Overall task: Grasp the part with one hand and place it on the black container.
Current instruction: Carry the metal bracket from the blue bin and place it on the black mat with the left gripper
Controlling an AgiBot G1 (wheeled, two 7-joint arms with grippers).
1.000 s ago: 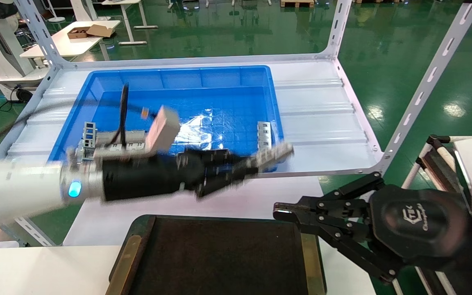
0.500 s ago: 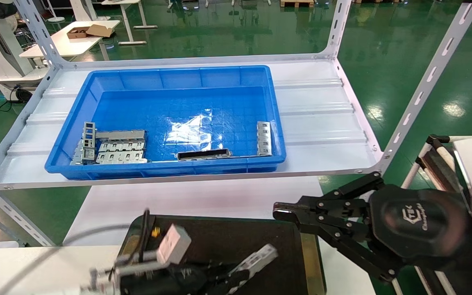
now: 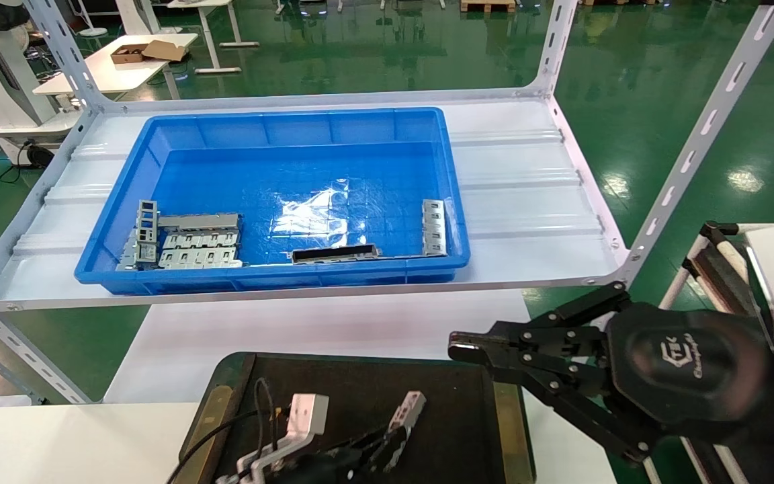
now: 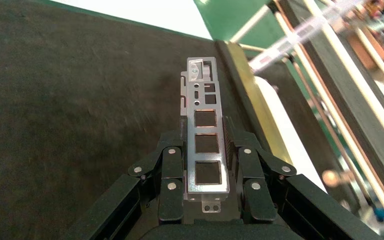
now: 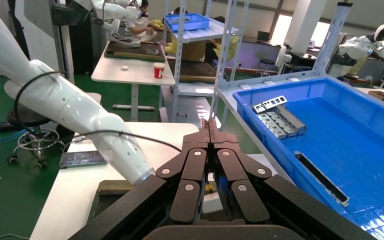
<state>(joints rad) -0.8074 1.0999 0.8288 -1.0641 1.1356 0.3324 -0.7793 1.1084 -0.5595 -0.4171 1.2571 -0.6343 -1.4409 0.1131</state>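
The part (image 3: 408, 409), a slim silver strip with rectangular windows, is held in my left gripper (image 3: 390, 440) low over the black container (image 3: 360, 383), near its right half. In the left wrist view the gripper (image 4: 206, 137) is shut on the part (image 4: 205, 120), which sticks out ahead over the tray's dark inside (image 4: 80, 100) beside the brass rim (image 4: 250, 100). I cannot tell if the part touches the tray. My right gripper (image 3: 457, 349) is shut and empty, parked beside the tray's right far corner; it also shows in the right wrist view (image 5: 209, 125).
A deep blue bin (image 3: 293, 128) stands on the white shelf behind the tray. It holds stacked grey brackets (image 3: 195, 245), a long bracket with a dark slot (image 3: 334, 253) and another strip (image 3: 433, 227). Shelf posts (image 3: 703, 128) rise at the right.
My left arm has swung from the bin's front edge back and down over the black tray, carrying the part. The right arm has not moved.
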